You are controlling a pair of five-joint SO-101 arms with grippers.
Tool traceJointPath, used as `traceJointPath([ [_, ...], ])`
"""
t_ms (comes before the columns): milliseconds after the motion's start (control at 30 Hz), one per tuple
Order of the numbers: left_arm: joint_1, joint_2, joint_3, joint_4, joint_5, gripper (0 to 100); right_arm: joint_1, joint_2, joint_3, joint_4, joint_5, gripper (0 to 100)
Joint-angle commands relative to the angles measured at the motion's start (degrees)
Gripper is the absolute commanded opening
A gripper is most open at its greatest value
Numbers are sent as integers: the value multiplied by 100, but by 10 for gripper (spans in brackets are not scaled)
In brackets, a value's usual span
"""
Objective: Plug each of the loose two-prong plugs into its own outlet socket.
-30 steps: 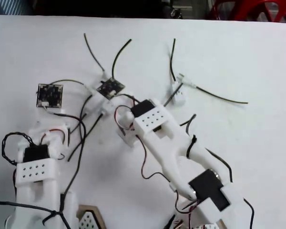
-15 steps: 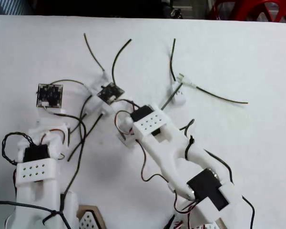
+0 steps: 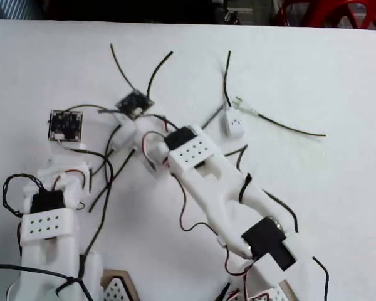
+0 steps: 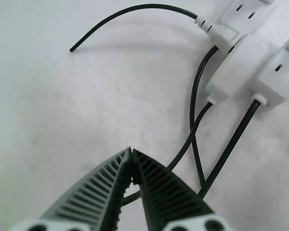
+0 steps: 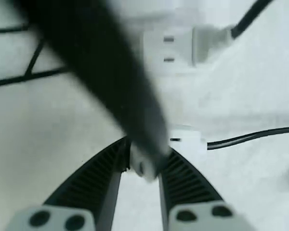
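Note:
My right gripper is shut on a small white two-prong plug, and its black cord runs away from the jaws as a blurred streak. Just past it lies a white outlet socket with two slots, and a second white piece on a black cord lies beside the fingers. In the high view my right gripper hangs over the white sockets at the centre left. My left gripper is shut on nothing and hovers above bare table, short of two white sockets and their crossing cords.
Another white socket and a loose plug with a long black cord lie to the right of the right arm. Several black cords trail between the two arms. The table's far edge lies beyond.
My right arm has moved toward the far left, carrying its gripper over the socket cluster. The left arm has stayed still.

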Motion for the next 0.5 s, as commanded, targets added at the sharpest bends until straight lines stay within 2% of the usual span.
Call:
traceJointPath([
  [0,-66,-171,-35,-114,35,24,-66,145,-756,-127,-9,18],
  [67,-66,-171,-35,-114,35,24,-66,312,-993,-92,-35,40],
  [233,-145,-171,-35,-114,35,24,-31,259,-1327,549,-53,220],
  [300,-189,-171,-35,-114,35,24,-22,13,-1459,936,-53,221],
  [467,-189,-171,-35,-114,35,24,303,-1051,-1600,1745,-53,151],
])
